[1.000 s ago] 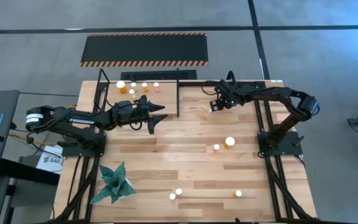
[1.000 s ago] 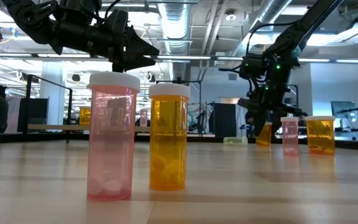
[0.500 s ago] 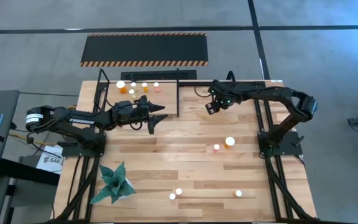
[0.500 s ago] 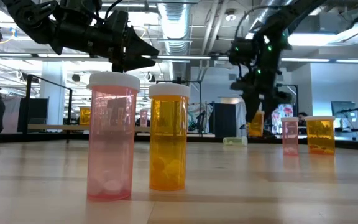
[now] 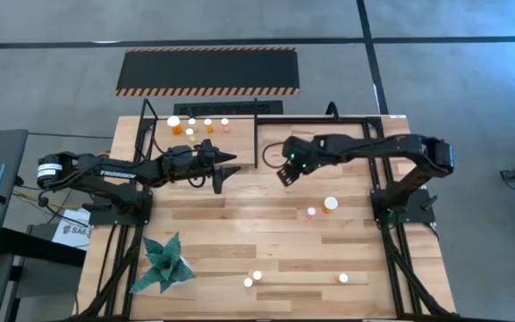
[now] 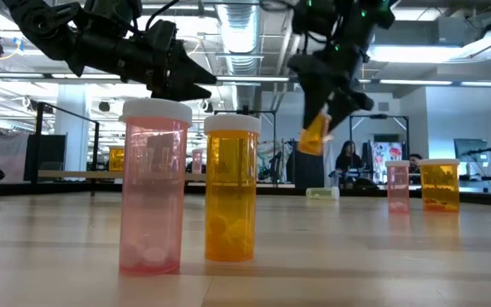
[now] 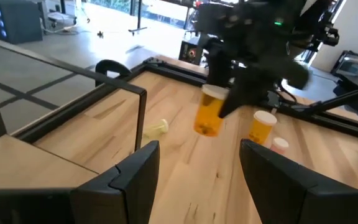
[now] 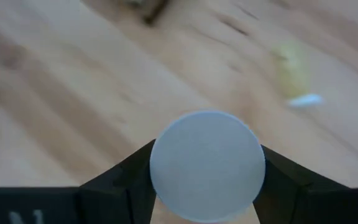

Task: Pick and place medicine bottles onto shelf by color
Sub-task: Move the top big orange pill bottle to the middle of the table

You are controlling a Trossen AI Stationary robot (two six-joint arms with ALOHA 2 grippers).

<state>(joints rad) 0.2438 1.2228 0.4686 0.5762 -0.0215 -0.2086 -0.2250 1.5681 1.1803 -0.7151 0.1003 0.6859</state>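
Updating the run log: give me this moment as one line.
right gripper: shut on orange bottle, lifted off table | left gripper: open, empty, beside shelf | bottles on shelf: several

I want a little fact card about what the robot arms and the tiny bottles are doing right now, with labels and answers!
right gripper: shut on an orange bottle, holding it tilted in the air above the table
left gripper: open, empty, waiting beside the shelf
bottles already on the shelf: a small group near its back edge
bottles left on the table: two near the right arm, three near the front edge
other thing on the table: a green paper plant
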